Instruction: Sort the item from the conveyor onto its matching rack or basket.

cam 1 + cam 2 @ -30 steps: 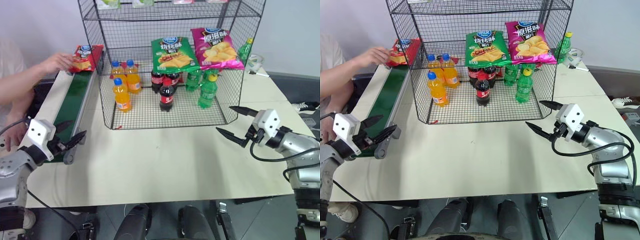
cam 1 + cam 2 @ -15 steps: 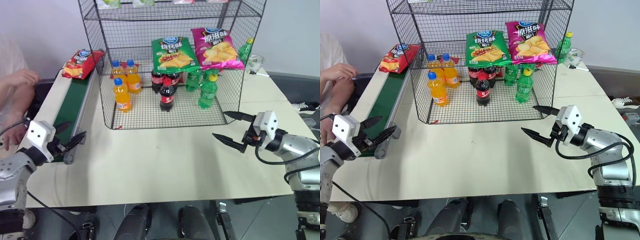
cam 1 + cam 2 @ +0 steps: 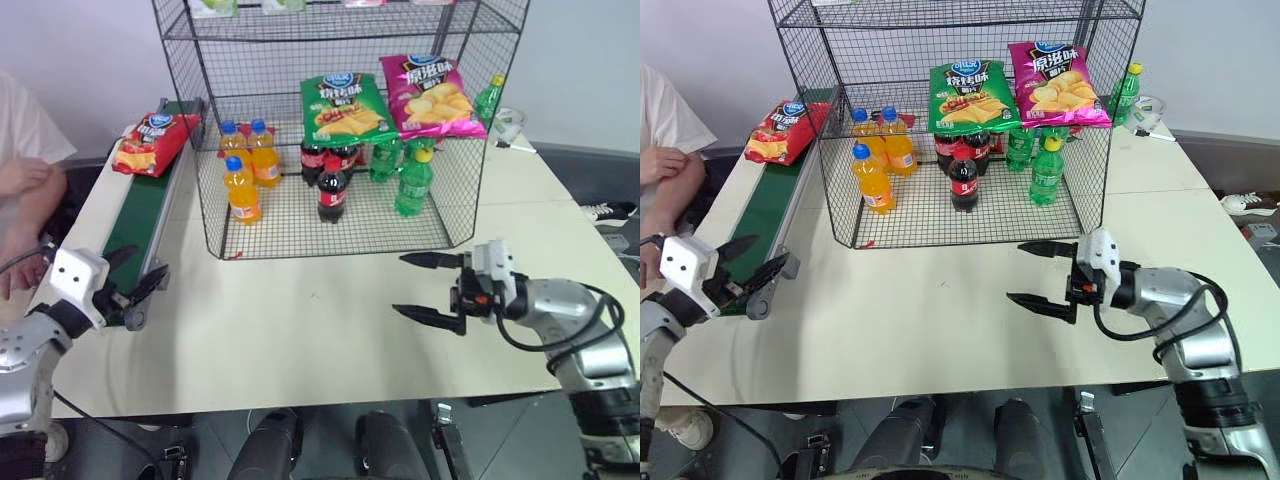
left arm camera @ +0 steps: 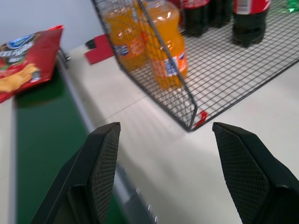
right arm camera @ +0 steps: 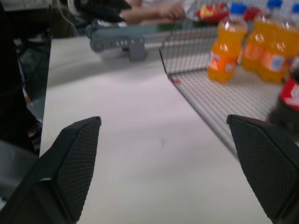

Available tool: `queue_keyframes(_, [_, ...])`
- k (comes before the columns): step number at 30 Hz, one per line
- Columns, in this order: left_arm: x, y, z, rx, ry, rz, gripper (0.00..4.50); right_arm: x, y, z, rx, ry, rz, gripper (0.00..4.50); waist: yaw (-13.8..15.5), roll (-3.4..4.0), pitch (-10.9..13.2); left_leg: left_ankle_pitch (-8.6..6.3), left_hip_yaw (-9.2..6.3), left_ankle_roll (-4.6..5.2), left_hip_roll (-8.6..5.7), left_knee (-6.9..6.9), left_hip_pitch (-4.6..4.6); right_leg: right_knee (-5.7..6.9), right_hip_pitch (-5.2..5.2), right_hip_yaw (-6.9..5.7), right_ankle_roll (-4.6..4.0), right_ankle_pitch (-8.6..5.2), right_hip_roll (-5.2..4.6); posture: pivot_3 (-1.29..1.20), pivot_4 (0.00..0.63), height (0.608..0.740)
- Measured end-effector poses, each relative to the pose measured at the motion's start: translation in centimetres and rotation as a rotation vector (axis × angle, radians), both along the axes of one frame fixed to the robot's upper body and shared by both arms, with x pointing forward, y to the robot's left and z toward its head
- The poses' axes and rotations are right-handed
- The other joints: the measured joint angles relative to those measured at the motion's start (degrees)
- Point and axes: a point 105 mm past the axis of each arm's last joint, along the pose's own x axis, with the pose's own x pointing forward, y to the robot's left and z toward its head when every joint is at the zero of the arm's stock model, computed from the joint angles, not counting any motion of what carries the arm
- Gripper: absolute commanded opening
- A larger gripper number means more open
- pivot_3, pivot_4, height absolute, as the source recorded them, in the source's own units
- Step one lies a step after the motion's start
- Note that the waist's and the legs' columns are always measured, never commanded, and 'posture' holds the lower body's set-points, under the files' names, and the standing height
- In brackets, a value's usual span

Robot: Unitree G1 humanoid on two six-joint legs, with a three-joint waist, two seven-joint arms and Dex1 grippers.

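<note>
Bare table (image 3: pixel 300 320) before wire cage (image 3: pixel 210 130), bottles (image 3: pixel 330 185) crowding its floor

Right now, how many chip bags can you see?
3. A red chip bag lies at the far end of the conveyor; a green chip bag and a magenta chip bag sit side by side on a shelf in the wire rack. Higher shelves are cut off.

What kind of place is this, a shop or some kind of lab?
Most likely a lab mock-up of shop restocking, not a real shop. A small conveyor and a wire rack of bottles and chip bags stand on a plain table, and a red chip bag lies on the belt.
</note>
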Motion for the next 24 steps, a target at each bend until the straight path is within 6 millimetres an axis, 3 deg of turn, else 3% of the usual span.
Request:
queue_keyframes(4, [-1.7,1.1,0.3,0.071,-0.055,0.086,3.29,0.5,2.1,-0.9,0.014,0.006,0.041,4.5,0.0,0.01,0.0,-0.02,0.01,0.02,-0.01,-0.01,0.0,-0.12,0.01,0.0,-0.03,0.02,-0.01,0.0,0.15,0.74])
queue_keyframes(11, [-4.4,2.9,1.0,0.31,-0.136,0.202,3.29,1.5,2.6,-1.0,0.014,-0.017,0.044,4.5,0.2,-0.02,0.0,-0.09,0.01,-0.09,0.0,0.02,0.02,-0.15,0.01,-0.03,-0.09,0.03,0.0,0.0,0.15,0.74])
queue_keyframes(18, [-7.5,2.4,-1.0,0.635,-0.111,0.099,3.29,1.6,3.1,-1.6,0.018,0.007,0.072,4.5,0.0,-0.01,0.0,-0.11,0.03,-0.08,0.01,-0.03,0.01,-0.18,-0.05,-0.03,-0.09,0.03,0.01,0.0,0.15,0.74])
queue_keyframes(24, [-7.9,4.2,-1.4,0.787,-0.131,0.143,3.29,1.7,3.4,-1.3,0.013,-0.006,0.085,4.5,0.3,0.0,0.0,-0.11,0.01,-0.08,0.0,-0.02,0.02,-0.17,-0.06,-0.05,-0.09,0.03,0.01,0.0,0.15,0.74])
